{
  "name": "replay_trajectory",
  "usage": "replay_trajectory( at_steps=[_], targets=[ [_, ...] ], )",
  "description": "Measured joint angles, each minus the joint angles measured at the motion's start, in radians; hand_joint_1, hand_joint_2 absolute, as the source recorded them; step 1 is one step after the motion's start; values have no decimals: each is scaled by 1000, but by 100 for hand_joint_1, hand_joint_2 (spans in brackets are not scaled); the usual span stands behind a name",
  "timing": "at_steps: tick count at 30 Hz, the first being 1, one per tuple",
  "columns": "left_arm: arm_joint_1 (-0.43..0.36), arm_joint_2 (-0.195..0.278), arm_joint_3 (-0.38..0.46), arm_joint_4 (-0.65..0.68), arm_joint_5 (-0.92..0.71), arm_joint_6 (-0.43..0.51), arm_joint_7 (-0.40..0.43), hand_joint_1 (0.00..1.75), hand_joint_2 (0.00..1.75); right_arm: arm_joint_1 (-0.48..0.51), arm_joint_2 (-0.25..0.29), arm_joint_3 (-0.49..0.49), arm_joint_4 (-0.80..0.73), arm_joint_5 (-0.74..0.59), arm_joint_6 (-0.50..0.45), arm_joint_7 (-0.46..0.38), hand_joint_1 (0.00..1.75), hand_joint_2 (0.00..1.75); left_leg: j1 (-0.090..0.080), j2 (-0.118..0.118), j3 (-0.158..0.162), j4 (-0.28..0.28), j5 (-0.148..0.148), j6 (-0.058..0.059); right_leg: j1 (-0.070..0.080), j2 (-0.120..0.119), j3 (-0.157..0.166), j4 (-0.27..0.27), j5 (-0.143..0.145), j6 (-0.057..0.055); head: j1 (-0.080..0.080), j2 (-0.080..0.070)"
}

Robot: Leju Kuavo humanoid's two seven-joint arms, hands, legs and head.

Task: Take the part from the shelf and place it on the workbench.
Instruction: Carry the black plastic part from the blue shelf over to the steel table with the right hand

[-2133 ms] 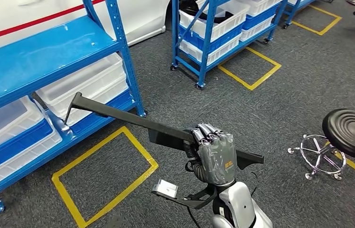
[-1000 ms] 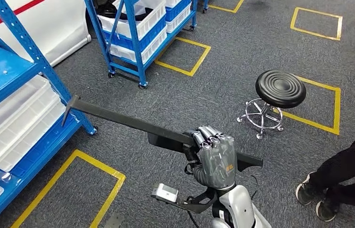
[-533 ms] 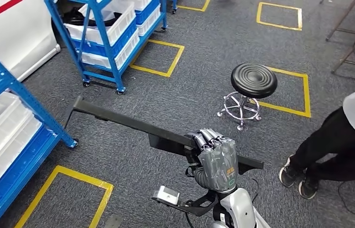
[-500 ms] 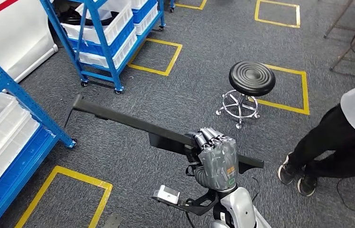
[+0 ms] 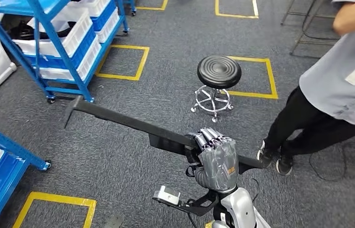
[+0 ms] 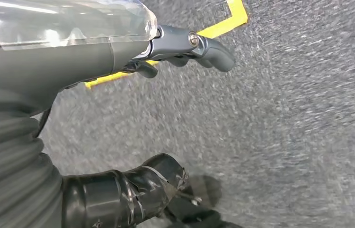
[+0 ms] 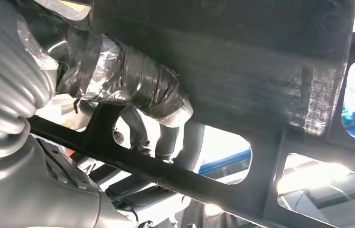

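- Head view: the right hand point(image 5: 216, 161) grips the long black part point(image 5: 133, 124) near one end, carried over the floor point(image 5: 133, 175); its long axis runs out from the hand toward the blue shelf point(image 5: 47, 52).
- No counter is in sight; a stool point(image 5: 219, 72) and a person point(image 5: 330, 90) stand ahead.
- Right wrist view: the thumb lies across the part's underside, the fingers on its far side.
- Left wrist view: the left hand point(image 6: 118, 185) hangs over carpet; nothing is in it.

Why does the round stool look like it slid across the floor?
No, the stool stayed beside its yellow floor square; the robot turned, shifting the whole view.
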Motion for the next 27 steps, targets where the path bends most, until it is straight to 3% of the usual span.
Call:
replay_trajectory(
  at_steps=[2,4,6,7,8,9,10,12,14,15,17,19,21,23,24,25,27],
  targets=[
    [-3,0,0,0,0,-1,0,0,175,1,0,0,0,-5,2,-4,175,175,-1,17,5,-10,6,9,-4,11,-3,-2,2,12,0,0],
    [-6,-1,0,0,-1,-2,0,0,175,-1,0,1,0,-11,3,-9,175,175,2,39,12,-23,14,24,-2,-27,-18,32,-21,19,3,0],
    [-7,-1,0,0,-1,-2,1,0,175,-5,0,2,1,-16,4,-13,175,175,1,63,16,-29,15,34,-3,-85,-71,142,-78,26,6,0],
    [-6,-1,0,0,-1,-2,2,0,175,-6,0,3,3,-18,5,-15,175,175,0,76,16,-29,14,36,-6,-99,-103,205,-104,30,7,0],
    [-6,0,0,0,-1,-2,2,0,175,-6,0,3,5,-19,5,-15,175,175,-1,89,16,-28,13,36,-9,-105,-125,248,-115,33,7,0],
    [-6,0,0,0,-1,-2,3,0,175,-6,0,3,7,-20,6,-16,175,175,-1,102,16,-27,11,35,-12,-108,-131,256,-107,36,7,0],
    [-7,0,0,0,-1,-2,3,0,175,-6,0,4,9,-21,6,-17,175,175,-1,114,18,-26,8,33,-14,-112,-115,226,-83,37,7,0],
    [-8,0,0,0,-1,-2,3,0,175,-7,0,4,10,-25,8,-19,175,175,-2,133,24,-23,0,26,-13,-148,-45,95,-24,35,7,0],
    [-9,0,0,0,-1,-3,3,0,175,-10,2,5,11,-29,8,-21,175,175,-6,150,29,-20,-8,15,-3,-180,0,6,-2,27,6,0],
    [-9,0,0,0,-1,-3,3,0,175,-11,4,6,11,-30,8,-21,175,175,-7,159,32,-20,-11,9,3,-183,3,-3,-7,22,6,0],
    [-10,-1,0,0,-1,-4,3,0,175,-12,5,6,12,-31,8,-21,175,175,-7,173,37,-22,-16,-3,5,-160,3,-7,-4,12,6,0],
    [-12,-2,0,0,-1,-4,3,0,175,-13,7,6,13,-32,8,-21,175,175,-2,142,29,6,-41,-12,0,-139,8,-15,0,-1,5,0],
    [-10,-2,0,0,-1,-4,3,0,175,-15,11,7,15,-33,8,-21,175,175,1,91,-18,110,-100,-13,-1,-118,12,-20,1,-11,3,0],
    [-5,-2,0,0,-1,-4,3,0,175,-15,13,8,18,-33,8,-21,175,175,1,73,-87,240,-149,-13,2,-93,12,-18,-1,-15,2,0],
    [-3,-2,0,0,-1,-4,4,0,175,-15,13,9,21,-33,8,-21,175,175,1,72,-107,269,-148,-12,4,-79,11,-15,-1,-16,2,0],
    [-2,-2,0,0,-1,-4,4,0,175,-15,13,9,23,-33,8,-21,175,175,1,70,-109,261,-126,-10,5,-64,11,-12,-3,-16,2,0],
    [-3,-2,0,0,-1,-4,4,0,175,-15,13,10,26,-33,8,-21,175,175,2,48,-63,145,-50,-3,4,-37,11,-2,-7,-12,3,0]
  ],
)
